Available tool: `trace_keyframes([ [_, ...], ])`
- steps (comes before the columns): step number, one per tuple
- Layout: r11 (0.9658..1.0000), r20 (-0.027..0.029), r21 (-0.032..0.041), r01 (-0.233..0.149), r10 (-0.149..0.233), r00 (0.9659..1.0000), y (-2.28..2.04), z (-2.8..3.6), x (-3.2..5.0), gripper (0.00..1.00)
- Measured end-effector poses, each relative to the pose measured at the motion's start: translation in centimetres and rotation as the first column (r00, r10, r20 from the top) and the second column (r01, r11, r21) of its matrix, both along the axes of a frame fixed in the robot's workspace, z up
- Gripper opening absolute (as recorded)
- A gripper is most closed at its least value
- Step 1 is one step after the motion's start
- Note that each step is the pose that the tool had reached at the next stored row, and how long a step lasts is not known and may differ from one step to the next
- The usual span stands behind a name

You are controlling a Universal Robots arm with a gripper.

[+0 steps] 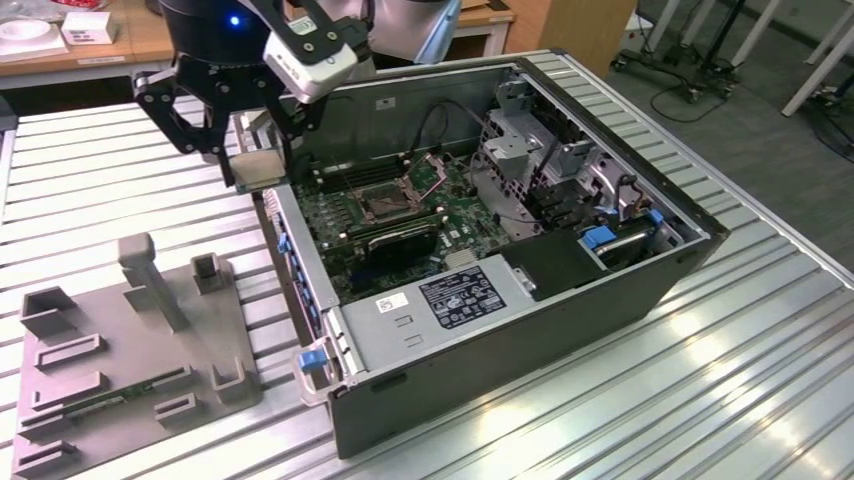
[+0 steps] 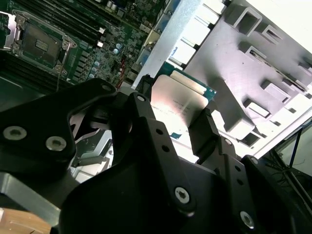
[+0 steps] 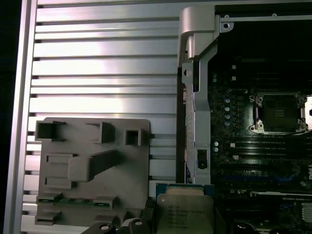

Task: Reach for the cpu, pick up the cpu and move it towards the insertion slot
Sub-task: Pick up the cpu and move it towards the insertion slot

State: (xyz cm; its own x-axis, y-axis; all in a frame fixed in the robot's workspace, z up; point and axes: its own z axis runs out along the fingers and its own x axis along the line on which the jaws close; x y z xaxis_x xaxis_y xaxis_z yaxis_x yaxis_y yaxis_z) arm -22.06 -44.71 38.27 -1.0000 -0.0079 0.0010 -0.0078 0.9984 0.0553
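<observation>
The cpu (image 1: 258, 163), a small square chip with a pale metal face, hangs above the left wall of the open computer case, and my gripper (image 1: 255, 170) is shut on it. In both wrist views the cpu (image 2: 171, 97) (image 3: 185, 209) sits between the black fingers (image 2: 202, 131). The insertion slot (image 1: 388, 206) (image 2: 41, 43) (image 3: 280, 112), a silvery frame with a dark centre, lies on the green motherboard inside the case, to the exterior view's right of the gripper and lower.
The grey plastic tray (image 1: 120, 340) (image 3: 92, 170) lies on the slatted metal table, at the exterior view's left of the case, with a green memory stick (image 1: 100, 395) in it. The case walls (image 1: 534, 300), drive cage (image 1: 534, 160) and cables surround the motherboard.
</observation>
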Motion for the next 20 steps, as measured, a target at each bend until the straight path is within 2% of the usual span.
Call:
trace_keyframes([
  [20,1.0000,0.0000,0.0000,0.000,0.000,1.0000,0.00,0.00,1.03,0.55],
])
